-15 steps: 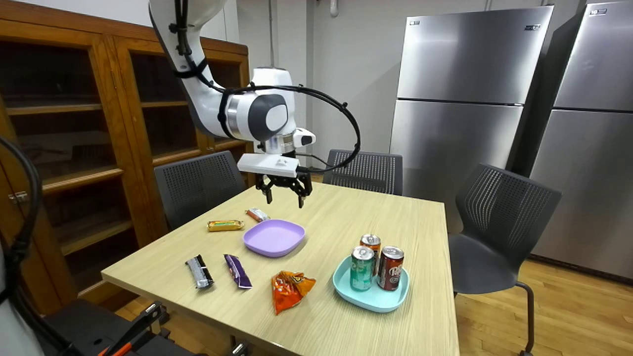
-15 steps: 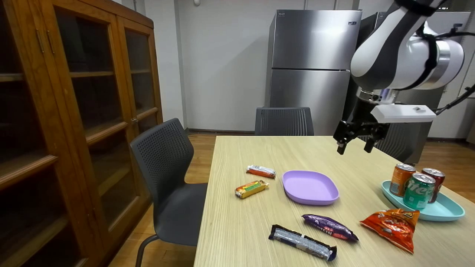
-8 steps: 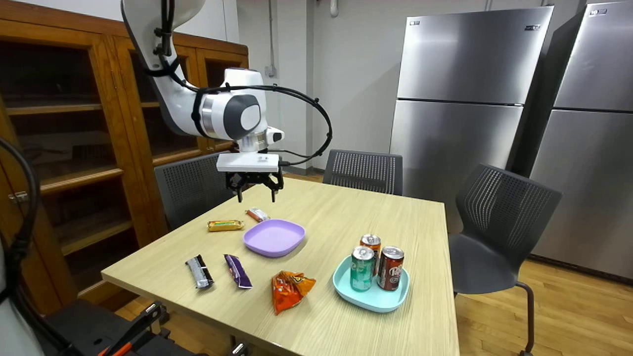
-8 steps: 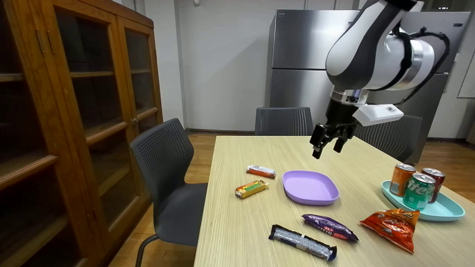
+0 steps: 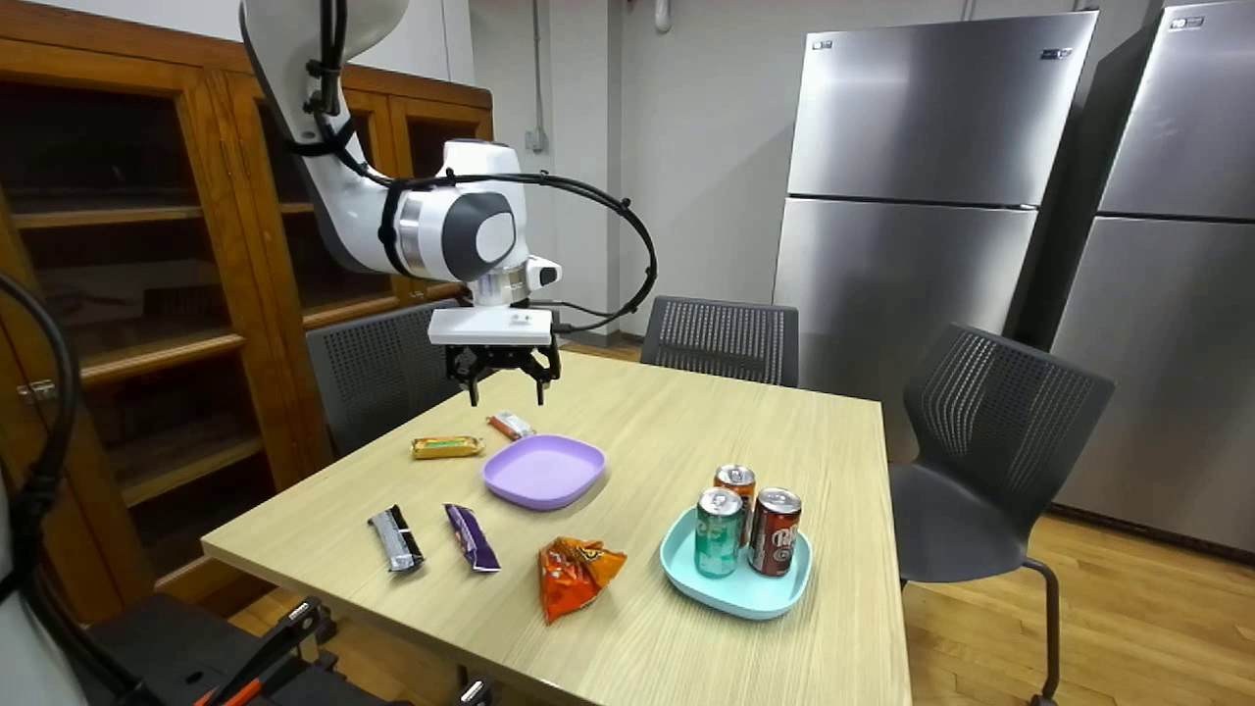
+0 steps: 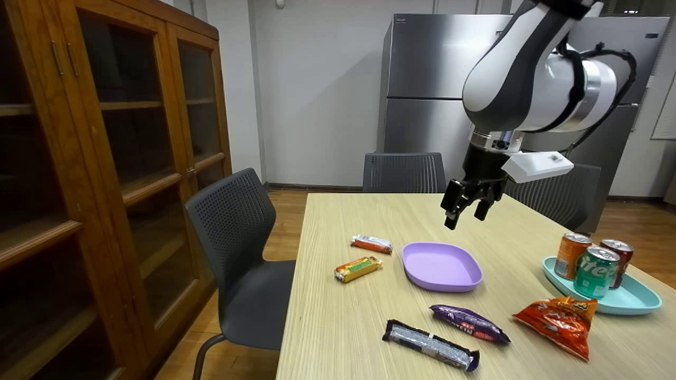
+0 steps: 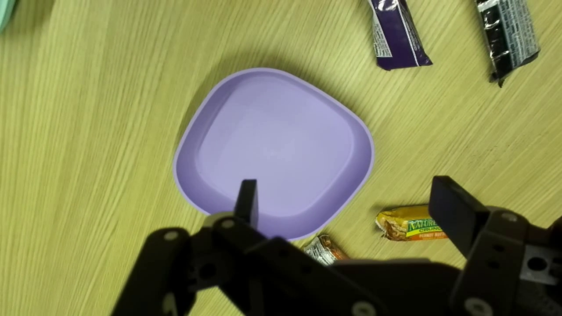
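Red bar [image 5: 511, 426] lies lower than our gripper [image 5: 507, 400], one end toward the plate [image 5: 544, 473]; we hold nothing, our fingers [image 7: 456, 210] spread wide.

In an exterior view, your gripper [image 5: 507, 399] hangs over the table [image 5: 706, 417], and you have the plate [image 5: 544, 473] on the table's left half. Left of the plate lies a bar [image 5: 447, 447]; just behind the plate, a second bar [image 5: 510, 425]. Before the plate lies a third bar [image 5: 472, 538], with a fourth bar [image 5: 396, 539] to its left and a bag [image 5: 577, 577] to its right. Farther right is the tray [image 5: 733, 593], three cans [image 5: 719, 534] standing in it, one behind the other two.
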`<move>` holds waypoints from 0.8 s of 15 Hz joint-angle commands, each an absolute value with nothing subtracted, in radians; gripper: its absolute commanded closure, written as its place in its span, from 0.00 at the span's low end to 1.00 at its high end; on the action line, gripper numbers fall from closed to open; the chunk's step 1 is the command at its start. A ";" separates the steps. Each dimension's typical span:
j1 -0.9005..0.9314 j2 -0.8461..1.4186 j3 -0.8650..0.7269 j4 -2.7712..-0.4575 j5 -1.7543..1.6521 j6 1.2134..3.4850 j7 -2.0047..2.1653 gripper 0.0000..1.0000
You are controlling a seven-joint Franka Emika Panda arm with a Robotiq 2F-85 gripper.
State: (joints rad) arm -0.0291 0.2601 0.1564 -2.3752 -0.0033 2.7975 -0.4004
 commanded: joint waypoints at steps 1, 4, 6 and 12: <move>0.000 0.271 0.145 -2.364 -0.054 2.803 -0.383 0.00; 0.031 0.306 0.158 -2.334 -0.097 2.806 -0.392 0.00; 0.055 0.334 0.161 -2.306 -0.133 2.802 -0.400 0.00; 0.086 0.460 0.206 -2.188 -0.192 2.775 -0.472 0.00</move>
State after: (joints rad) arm 0.0843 0.3919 0.1817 -2.2679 -0.1583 2.8004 -0.4209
